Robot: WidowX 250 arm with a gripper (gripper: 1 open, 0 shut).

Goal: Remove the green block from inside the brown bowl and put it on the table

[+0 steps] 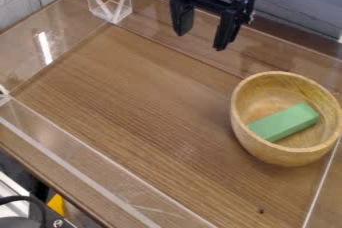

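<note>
A green block (pixel 286 123) lies flat inside the brown bowl (pixel 246 124), tilted along the bowl's floor. The light wooden bowl sits at the right side of the table (pixel 147 112). My gripper (pixel 201 29) hangs over the far part of the table, up and to the left of the bowl, pointing down. Its black fingers (pixel 178 19) stand apart with nothing between them. It touches neither bowl nor block.
Low clear acrylic walls (pixel 67 162) edge the dark wood tabletop on the left, near and right sides. A clear folded acrylic piece (pixel 110 5) stands at the far left corner. A black cable lies off the table at the bottom left.
</note>
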